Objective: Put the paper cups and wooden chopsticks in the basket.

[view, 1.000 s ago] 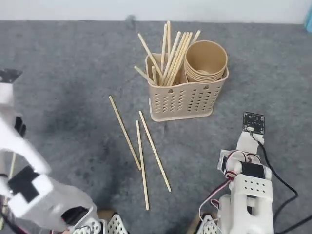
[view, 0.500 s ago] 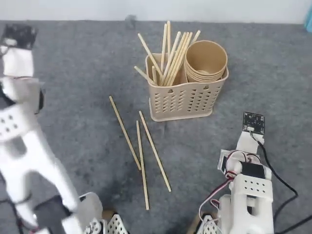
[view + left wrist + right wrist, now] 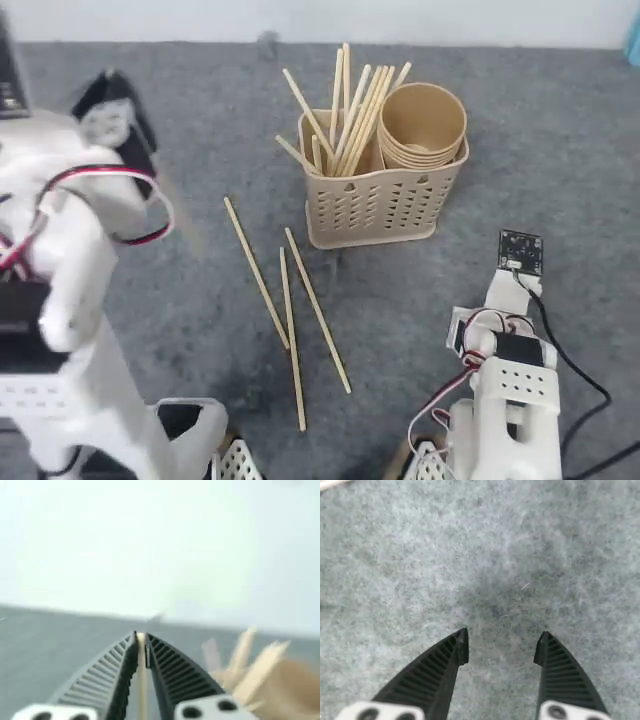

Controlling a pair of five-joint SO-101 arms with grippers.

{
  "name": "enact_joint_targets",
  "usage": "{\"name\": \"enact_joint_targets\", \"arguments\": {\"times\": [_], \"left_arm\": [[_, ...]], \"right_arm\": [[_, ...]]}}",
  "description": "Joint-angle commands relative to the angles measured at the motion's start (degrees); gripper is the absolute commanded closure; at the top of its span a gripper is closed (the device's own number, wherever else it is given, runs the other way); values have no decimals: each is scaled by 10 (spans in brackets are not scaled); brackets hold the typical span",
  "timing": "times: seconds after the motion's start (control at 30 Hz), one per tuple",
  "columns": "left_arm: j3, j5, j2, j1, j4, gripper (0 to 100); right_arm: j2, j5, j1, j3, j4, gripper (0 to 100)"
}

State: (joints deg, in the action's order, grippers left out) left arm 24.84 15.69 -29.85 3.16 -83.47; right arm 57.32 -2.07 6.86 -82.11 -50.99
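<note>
As left fingers (image 3: 119, 672) pinch a chopstick (image 3: 142, 690), right fingers (image 3: 437, 672) stand apart

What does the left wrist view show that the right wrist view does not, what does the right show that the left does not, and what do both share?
Left wrist view: the left end effector shut on a wooden chopstick, with blurred chopsticks standing farther off before a pale wall. Right wrist view: the right end effector open, holding nothing, over the grey mat. Both: black ridged fingers and that grey mat.
</note>
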Motion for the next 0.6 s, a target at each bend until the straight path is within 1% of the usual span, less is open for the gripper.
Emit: {"name": "enact_joint_targets", "arguments": {"times": [0.0, 0.1, 0.17, 0.27, 0.43, 0.57], "left_arm": [[16, 57, -14, -72, 89, 989], [15, 69, -11, -120, 153, 990], [15, 78, -11, -138, 185, 990], [9, 75, -9, -147, 215, 990], [-44, 74, 11, -149, 257, 990], [-102, 73, 32, -149, 316, 990]], "right_arm": [[11, 4, -3, 4, 8, 772], [11, 4, -2, 4, 9, 772], [11, 4, -2, 4, 9, 772], [11, 7, -2, 4, 9, 772], [11, 8, -2, 4, 9, 772], [11, 8, -2, 4, 6, 772]]}}
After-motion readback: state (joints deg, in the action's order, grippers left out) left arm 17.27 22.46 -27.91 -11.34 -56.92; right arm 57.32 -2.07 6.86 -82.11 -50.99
